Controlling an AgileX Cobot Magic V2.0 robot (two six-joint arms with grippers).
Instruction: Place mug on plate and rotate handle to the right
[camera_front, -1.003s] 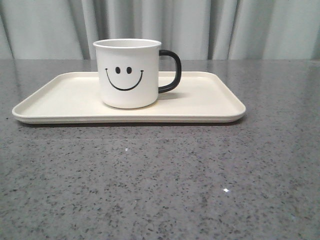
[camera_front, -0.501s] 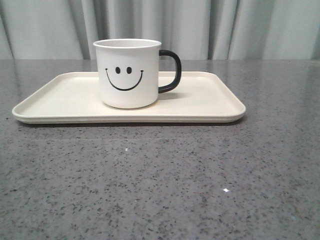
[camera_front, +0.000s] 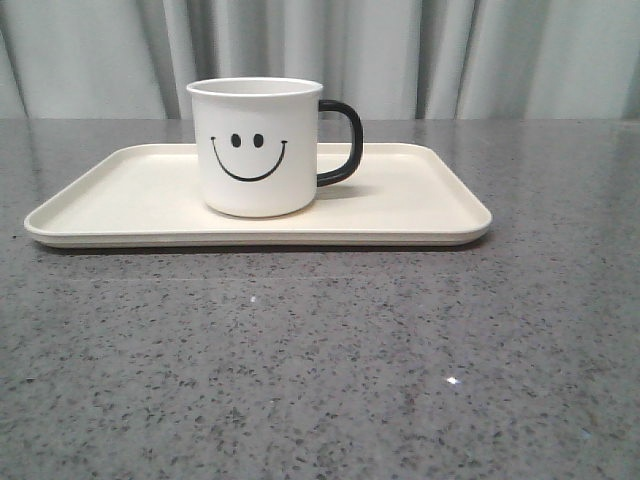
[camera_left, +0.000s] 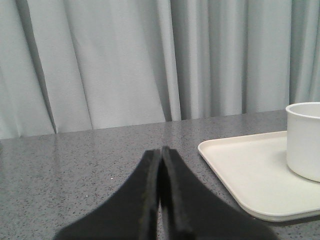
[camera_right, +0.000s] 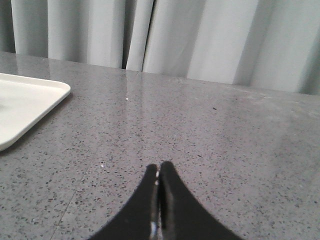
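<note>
The white mug (camera_front: 257, 147) with a black smiley face stands upright on the cream plate (camera_front: 420, 205), at about its middle. Its black handle (camera_front: 341, 142) points to the right. The mug's side (camera_left: 305, 140) and the plate (camera_left: 250, 170) also show in the left wrist view; a corner of the plate (camera_right: 22, 107) shows in the right wrist view. My left gripper (camera_left: 160, 152) is shut and empty, over the table beside the plate. My right gripper (camera_right: 159, 167) is shut and empty, over bare table away from the plate. Neither gripper shows in the front view.
The grey speckled table (camera_front: 320, 360) stretches in front of the plate. A pale pleated curtain (camera_front: 400, 55) hangs behind the table's far edge.
</note>
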